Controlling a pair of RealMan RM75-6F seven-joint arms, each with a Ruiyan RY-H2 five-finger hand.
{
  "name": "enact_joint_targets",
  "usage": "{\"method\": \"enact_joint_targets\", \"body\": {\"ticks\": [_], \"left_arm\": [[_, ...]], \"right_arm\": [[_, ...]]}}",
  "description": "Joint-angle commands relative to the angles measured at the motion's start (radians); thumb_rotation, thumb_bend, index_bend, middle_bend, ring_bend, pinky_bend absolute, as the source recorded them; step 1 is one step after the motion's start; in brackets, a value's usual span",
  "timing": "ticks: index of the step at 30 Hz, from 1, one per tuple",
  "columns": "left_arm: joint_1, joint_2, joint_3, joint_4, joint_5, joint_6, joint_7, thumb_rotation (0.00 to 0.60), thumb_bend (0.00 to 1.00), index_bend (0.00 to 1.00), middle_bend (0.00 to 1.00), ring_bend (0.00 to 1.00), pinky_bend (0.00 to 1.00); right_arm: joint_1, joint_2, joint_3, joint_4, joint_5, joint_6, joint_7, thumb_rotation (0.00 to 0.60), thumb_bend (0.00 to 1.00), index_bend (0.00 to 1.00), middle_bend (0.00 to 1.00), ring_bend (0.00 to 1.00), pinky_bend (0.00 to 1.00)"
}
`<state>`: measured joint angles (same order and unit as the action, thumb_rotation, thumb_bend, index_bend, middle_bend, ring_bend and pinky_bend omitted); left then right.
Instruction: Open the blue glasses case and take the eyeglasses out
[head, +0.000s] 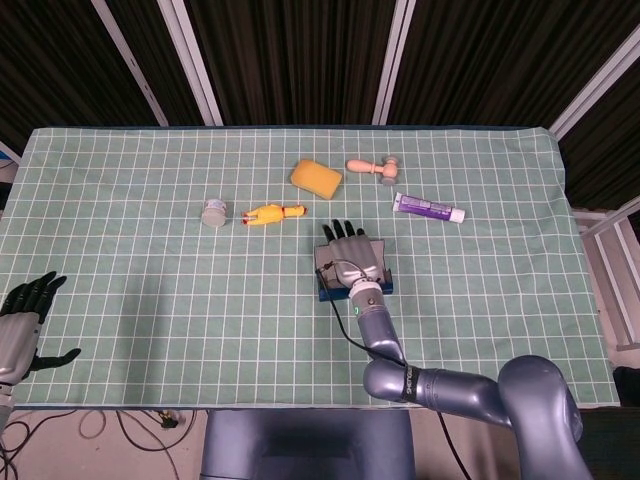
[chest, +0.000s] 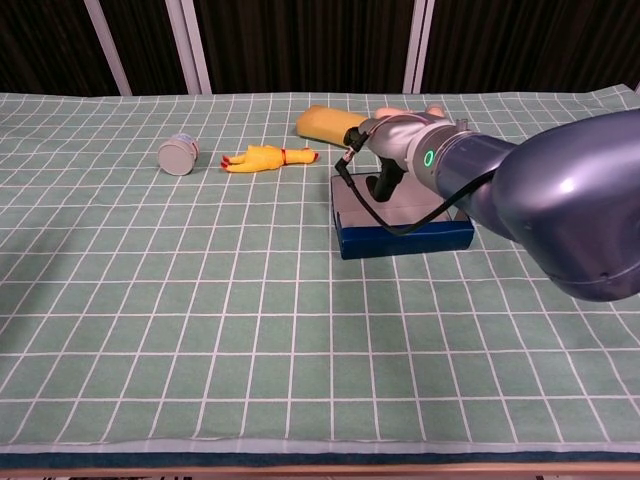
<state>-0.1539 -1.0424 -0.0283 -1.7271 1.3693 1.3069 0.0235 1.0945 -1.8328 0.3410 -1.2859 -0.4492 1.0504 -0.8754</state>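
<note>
At frame centre, my right hand (head: 348, 252) lifts the lid of the blue glasses case (chest: 403, 238), fingers spread. Eyeglasses not visible; removal remains. Left hand (head: 22, 305) idles open, lower left.

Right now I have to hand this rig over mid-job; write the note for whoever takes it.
Right hand: over the blue glasses case, fingers spread, lifting its lid; whether it grips or only props the lid is unclear.
Left hand: open, idle at the table's near left edge, holding nothing.
Case sits mid-table, nearer than the yellow sponge, lid raised.
Done: case is opened.
Left: eyeglasses are not visible in either view, probably hidden behind the lid and hand; secure the lid, reach in and take them out.
</note>
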Motion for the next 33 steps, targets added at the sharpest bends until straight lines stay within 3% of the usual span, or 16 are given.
{"method": "enact_joint_targets", "body": {"ticks": [1, 6, 8, 12, 16, 20, 33], "left_arm": [[0.000, 0.000, 0.001, 0.000, 0.005, 0.002, 0.002, 0.600, 0.02, 0.00, 0.00, 0.00, 0.00], [0.002, -0.001, 0.002, 0.002, 0.013, 0.010, 0.002, 0.600, 0.02, 0.00, 0.00, 0.00, 0.00], [0.003, -0.001, 0.003, 0.002, 0.017, 0.013, 0.003, 0.600, 0.02, 0.00, 0.00, 0.00, 0.00], [0.005, -0.002, 0.005, 0.003, 0.024, 0.019, 0.006, 0.600, 0.02, 0.00, 0.00, 0.00, 0.00], [0.006, -0.004, 0.006, 0.003, 0.029, 0.022, 0.009, 0.600, 0.02, 0.00, 0.00, 0.00, 0.00], [0.006, -0.005, 0.007, 0.004, 0.032, 0.024, 0.010, 0.600, 0.02, 0.00, 0.00, 0.00, 0.00], [0.004, -0.004, 0.004, 0.007, 0.021, 0.015, 0.005, 0.600, 0.02, 0.00, 0.00, 0.00, 0.00]], "right_arm": [[-0.026, 0.053, 0.004, -0.129, -0.004, 0.059, -0.007, 0.600, 0.56, 0.06, 0.00, 0.00, 0.21], [-0.070, 0.144, -0.016, -0.332, 0.001, 0.138, -0.031, 0.600, 0.51, 0.06, 0.13, 0.13, 0.27], [-0.085, 0.169, -0.026, -0.388, -0.012, 0.162, -0.029, 0.600, 0.51, 0.06, 0.24, 0.26, 0.37], [-0.120, 0.214, -0.061, -0.487, -0.044, 0.195, -0.017, 0.600, 0.51, 0.06, 0.61, 0.69, 0.72], [-0.150, 0.240, -0.091, -0.554, -0.027, 0.201, 0.001, 0.600, 0.51, 0.06, 0.83, 0.92, 0.93], [-0.160, 0.237, -0.119, -0.561, 0.001, 0.197, -0.002, 0.600, 0.52, 0.06, 0.90, 0.98, 0.99], [-0.140, 0.151, -0.122, -0.444, 0.056, 0.154, 0.010, 0.600, 0.53, 0.10, 0.90, 0.97, 0.99]]}}
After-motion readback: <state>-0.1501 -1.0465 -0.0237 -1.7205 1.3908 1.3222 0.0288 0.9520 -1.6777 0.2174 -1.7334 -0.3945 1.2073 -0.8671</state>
